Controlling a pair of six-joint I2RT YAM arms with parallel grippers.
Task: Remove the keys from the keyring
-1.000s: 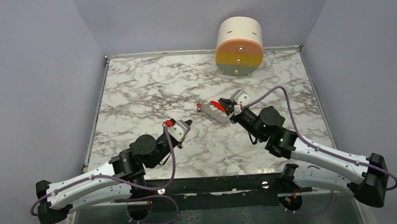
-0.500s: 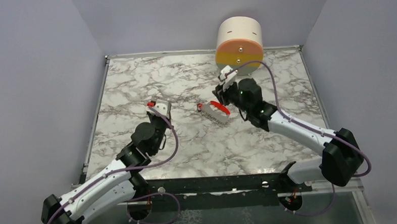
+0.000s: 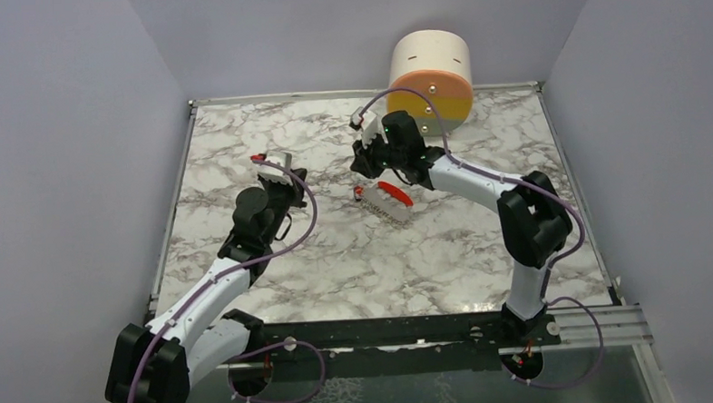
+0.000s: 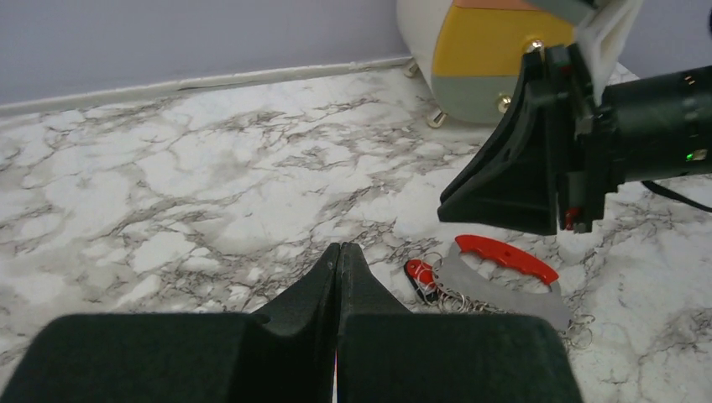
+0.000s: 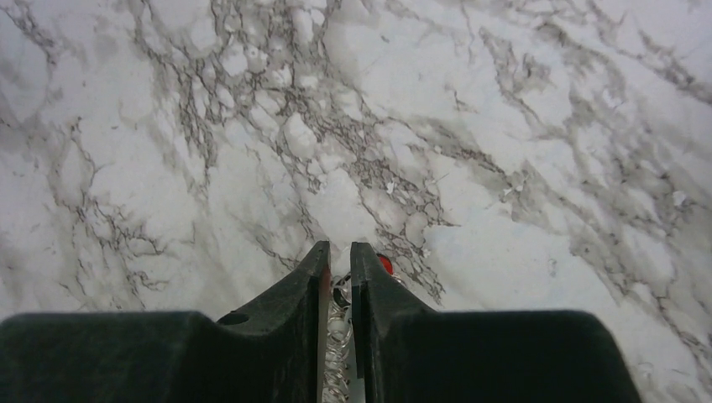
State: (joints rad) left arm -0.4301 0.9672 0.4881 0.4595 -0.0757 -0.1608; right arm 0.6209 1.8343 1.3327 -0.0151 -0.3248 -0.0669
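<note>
The keyring lies flat on the marble-patterned table, a little right of the middle. Its red curved clip sits along the far edge of a grey body, and loops of silver chain trail from the near side. The red-headed key rests at the keyring's left end, touching the chain rings (a dark speck just beside it may be the second key, but it is too small to tell). The right gripper hangs over the far side of the keyring, its two fingers parted by only a thin slit. In the right wrist view, chain links show through that slit and the red key head shows just right of the fingertips. Whether the fingers touch the chain cannot be made out. The left gripper is to the left of the keyring and apart from it, pointing toward it. Its fingers are pressed fully together with nothing between them. At the back edge of the table, behind the right gripper, a drum-shaped container lies on its side, its face banded orange, yellow and grey-green.
</note>
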